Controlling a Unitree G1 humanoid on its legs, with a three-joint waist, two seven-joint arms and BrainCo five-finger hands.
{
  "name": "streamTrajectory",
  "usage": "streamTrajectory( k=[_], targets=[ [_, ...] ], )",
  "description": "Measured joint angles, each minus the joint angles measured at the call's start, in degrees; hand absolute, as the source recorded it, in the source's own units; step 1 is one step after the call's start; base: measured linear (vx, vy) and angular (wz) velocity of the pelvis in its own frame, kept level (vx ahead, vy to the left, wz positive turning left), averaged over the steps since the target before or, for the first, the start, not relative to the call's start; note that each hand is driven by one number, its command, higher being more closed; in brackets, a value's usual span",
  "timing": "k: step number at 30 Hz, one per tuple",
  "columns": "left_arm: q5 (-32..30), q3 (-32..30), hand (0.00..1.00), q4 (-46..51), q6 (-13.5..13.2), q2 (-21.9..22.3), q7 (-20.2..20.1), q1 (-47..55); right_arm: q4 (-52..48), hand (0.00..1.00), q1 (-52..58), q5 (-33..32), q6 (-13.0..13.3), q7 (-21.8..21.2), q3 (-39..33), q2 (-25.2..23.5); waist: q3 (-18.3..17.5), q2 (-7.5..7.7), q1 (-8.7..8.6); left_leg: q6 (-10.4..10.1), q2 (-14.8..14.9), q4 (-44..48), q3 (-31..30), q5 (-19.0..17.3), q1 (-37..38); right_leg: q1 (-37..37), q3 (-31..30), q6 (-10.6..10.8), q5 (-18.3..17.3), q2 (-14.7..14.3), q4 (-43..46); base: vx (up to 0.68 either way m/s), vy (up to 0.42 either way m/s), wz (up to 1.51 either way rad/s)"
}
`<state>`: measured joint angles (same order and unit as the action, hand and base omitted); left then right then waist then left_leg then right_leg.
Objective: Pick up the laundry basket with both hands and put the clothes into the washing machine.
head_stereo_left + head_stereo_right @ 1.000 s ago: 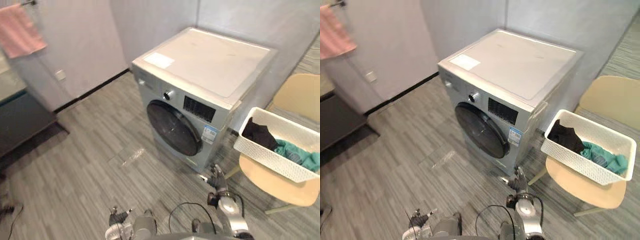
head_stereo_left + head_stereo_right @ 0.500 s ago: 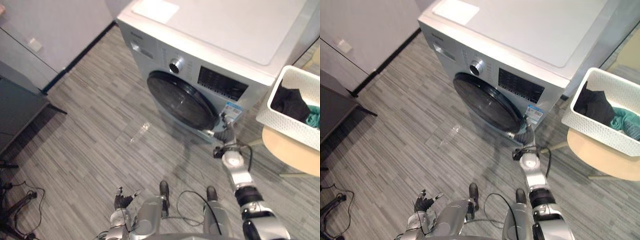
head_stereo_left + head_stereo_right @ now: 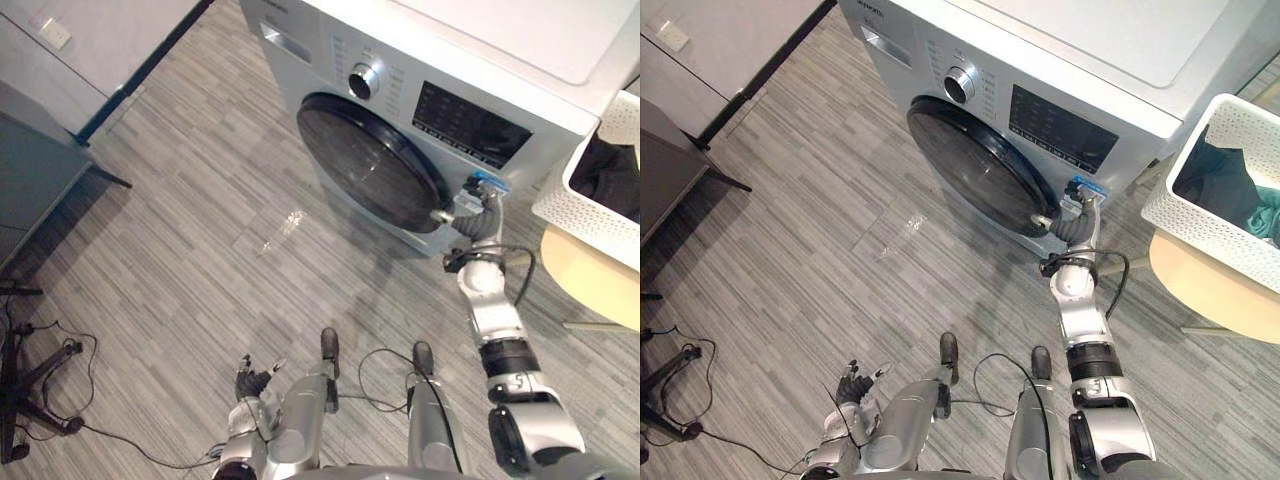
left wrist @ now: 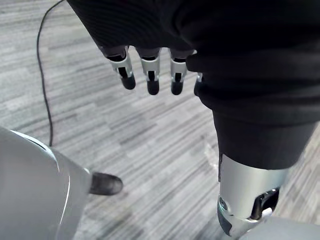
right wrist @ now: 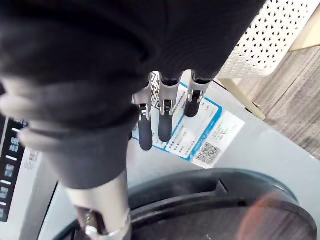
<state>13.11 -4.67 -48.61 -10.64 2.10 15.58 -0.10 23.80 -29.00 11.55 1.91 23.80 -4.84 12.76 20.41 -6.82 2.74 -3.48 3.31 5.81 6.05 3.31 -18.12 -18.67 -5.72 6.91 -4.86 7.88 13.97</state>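
The silver washing machine (image 3: 470, 40) stands ahead with its round dark door (image 3: 370, 160) shut. My right hand (image 3: 478, 215) is raised to the door's right edge. It is open, and its straight fingers (image 5: 162, 120) point at the blue-edged label (image 5: 200, 135) just above the door's rim (image 5: 210, 192). The white laundry basket (image 3: 1215, 215) sits on a pale wooden chair (image 3: 1210, 300) to the right of the machine, with a dark garment (image 3: 1220, 180) and a teal one (image 3: 1268, 218) in it. My left hand (image 3: 252, 385) hangs low over the floor with relaxed fingers (image 4: 150, 75) and holds nothing.
A dark cabinet (image 3: 30, 170) stands at the left against a pale wall. The black legs of a stand (image 3: 30, 400) lie on the grey plank floor at the lower left. Open floor lies in front of the washer's door.
The camera has come closer to the washer and tilted down. My right hand has moved at about the same height to the door's right edge. The left hand stays low.
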Motion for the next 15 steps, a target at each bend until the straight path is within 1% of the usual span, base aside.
streamTrajectory(
  k=[4, 5, 8, 9, 12, 13, 14, 15],
  targets=[
    [1.7, 0.1, 0.00, 2.1, -0.4, 0.0, 0.0, 0.0, 0.9, 0.00, -3.3, -1.7, 0.0, -0.1, -0.3, 0.9, 0.5, -0.02, -0.19, -0.2, -0.1, -2.1, -0.8, 1.7, -0.1, -0.9, 0.9, 0.0, 0.0, 0.0, 0.3, -0.01, -0.028, 0.10],
    [2.2, 0.2, 0.00, 3.2, -1.0, 0.0, -0.1, 0.0, 3.6, 0.00, -6.0, -2.3, -0.1, -0.6, 0.4, 2.1, 1.1, 0.01, -0.11, -0.4, 0.0, -2.3, -1.0, 1.9, -0.2, -1.0, 1.1, 0.0, 0.0, 0.0, 0.6, -0.03, -0.027, 0.10],
    [3.9, 0.8, 0.00, 5.6, -1.5, 0.0, -0.4, 0.0, 11.3, 0.00, -11.9, -3.1, -0.2, -1.8, 1.7, 3.2, 1.6, -0.35, 0.55, -0.6, -0.2, -4.1, -1.5, 3.4, -0.4, -1.9, 1.7, -0.1, 0.2, 0.1, 1.0, -0.05, -0.017, 0.10],
    [4.6, 1.2, 0.00, 6.8, -1.9, 0.0, -0.5, 0.0, 14.2, 0.00, -14.3, -3.2, -0.4, -2.5, 2.8, 4.6, 1.7, -0.52, 1.18, -0.8, -0.2, -4.8, -1.6, 3.9, -0.9, -2.7, 2.0, 0.0, 0.4, 0.1, 1.2, -0.07, -0.004, 0.16],
    [5.5, 2.4, 0.00, 8.8, -2.5, -0.1, -0.6, 0.0, 21.0, 0.00, -21.4, -3.3, -1.0, -4.8, 6.3, 7.8, 2.4, -1.63, 1.32, -0.6, -0.1, -6.7, -1.9, 5.7, -2.4, -4.2, 4.0, 0.1, 0.8, 0.6, 1.8, -0.08, 0.005, 0.33],
    [6.2, 2.4, 0.00, 8.8, -2.5, 0.0, -0.7, 0.1, 22.2, 0.00, -22.2, -4.2, -0.9, -5.3, 6.6, 9.0, 2.5, -1.63, 1.21, -0.6, 0.0, -7.6, -1.2, 6.6, -2.6, -4.8, 4.4, 0.2, 0.8, 0.8, 2.3, -0.08, 0.007, 0.28],
    [6.5, 2.5, 0.00, 8.8, -2.5, 0.0, -0.7, 0.1, 23.3, 0.00, -22.8, -4.8, -0.9, -6.3, 7.7, 10.3, 2.5, -1.73, 1.24, -0.6, -0.1, -7.9, -1.0, 6.7, -2.7, -5.0, 4.5, 0.3, 0.9, 1.0, 2.4, -0.08, 0.006, 0.22],
    [6.6, 2.5, 0.00, 9.0, -2.6, 0.0, -1.2, 0.1, 24.6, 0.00, -24.3, -7.9, -0.9, -8.7, 10.3, 12.6, 2.6, -1.89, 1.23, -0.6, -0.1, -7.9, -0.4, 6.8, -3.3, -5.6, 4.9, 0.4, 0.9, 1.4, 2.8, -0.09, 0.010, 0.19]
  ],
)
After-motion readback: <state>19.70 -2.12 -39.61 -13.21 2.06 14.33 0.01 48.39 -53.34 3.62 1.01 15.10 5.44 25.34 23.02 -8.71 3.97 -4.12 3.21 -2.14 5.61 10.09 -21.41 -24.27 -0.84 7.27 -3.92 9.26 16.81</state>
